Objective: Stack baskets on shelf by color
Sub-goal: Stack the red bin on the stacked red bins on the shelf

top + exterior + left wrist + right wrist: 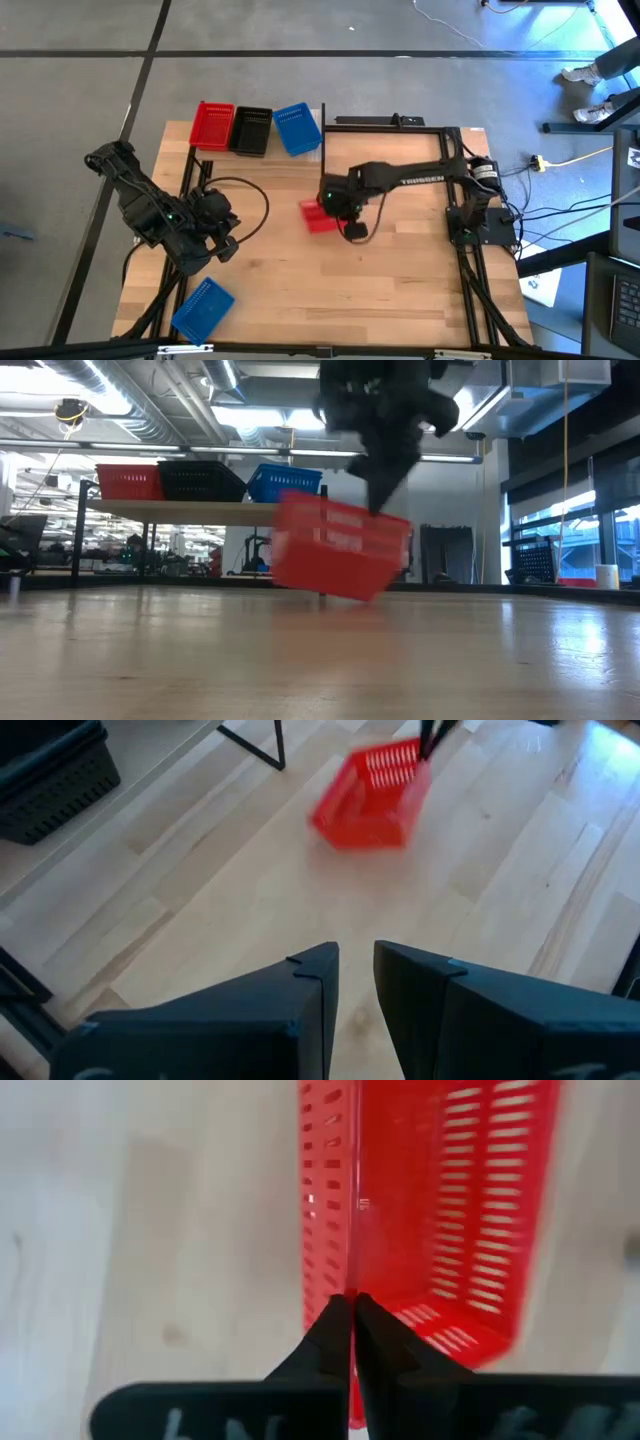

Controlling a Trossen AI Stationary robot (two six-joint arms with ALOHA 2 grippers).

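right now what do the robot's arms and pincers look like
Both arms are dark, nearly black, and jointed. The right arm carries pale lettering along its link and the left arm trails a looping black cable. Each pincer ends in two flat, dark, tapering fingers: left pincer, right pincer.

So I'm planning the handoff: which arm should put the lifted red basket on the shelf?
Right. The right gripper already pinches the red basket by its wall, off the table near the shelf; the left gripper holds nothing.
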